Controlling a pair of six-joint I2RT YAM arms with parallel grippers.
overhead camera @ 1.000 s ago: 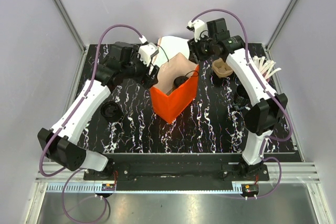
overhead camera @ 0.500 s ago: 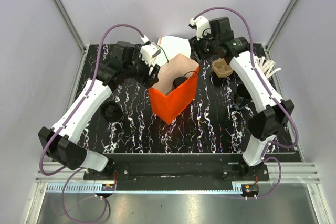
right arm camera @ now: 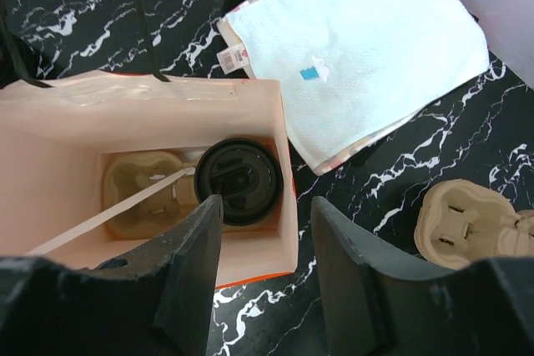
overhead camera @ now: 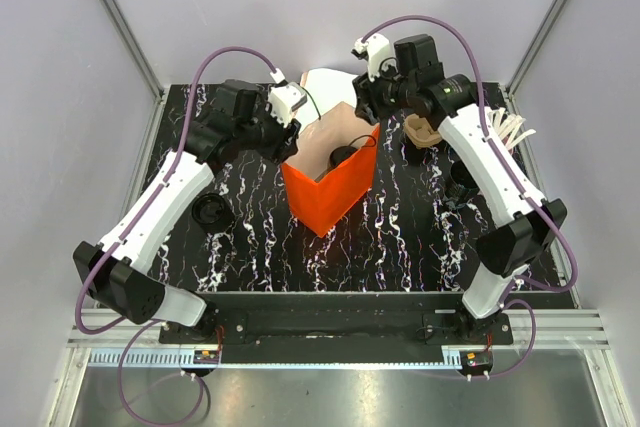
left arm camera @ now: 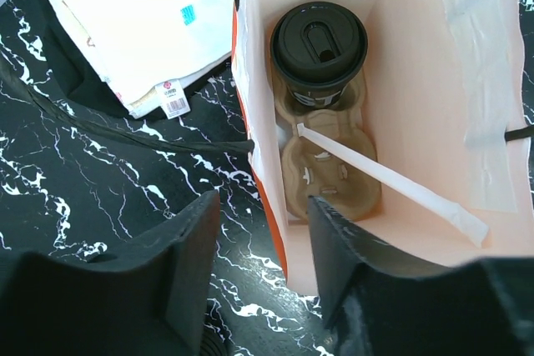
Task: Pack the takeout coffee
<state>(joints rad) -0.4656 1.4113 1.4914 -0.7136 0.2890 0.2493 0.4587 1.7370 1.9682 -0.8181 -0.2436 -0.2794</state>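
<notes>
The takeout coffee [overhead camera: 343,156] is a black cup with a black lid. It stands in a brown cardboard carrier [left arm camera: 321,168] inside the open orange bag [overhead camera: 335,197]. It shows in the left wrist view [left arm camera: 319,43] and in the right wrist view [right arm camera: 239,181]. A white stick [left arm camera: 392,185] lies across the carrier. My left gripper [overhead camera: 292,145] is open, its fingers astride the bag's left wall [left arm camera: 265,206]. My right gripper [overhead camera: 362,112] is open and empty above the bag's far right corner [right arm camera: 288,206].
A white folded cloth [overhead camera: 330,85] lies behind the orange bag. A second cardboard carrier [overhead camera: 423,130] sits to the right, with white sticks [overhead camera: 510,130] at the far right. A dark round object [overhead camera: 462,175] is half hidden by the right arm. A flat black disc [overhead camera: 212,212] lies on the left.
My right gripper has shifted a little left over the bag's far corner. The bag and my left gripper have shifted slightly left. The cup stays in the bag.
</notes>
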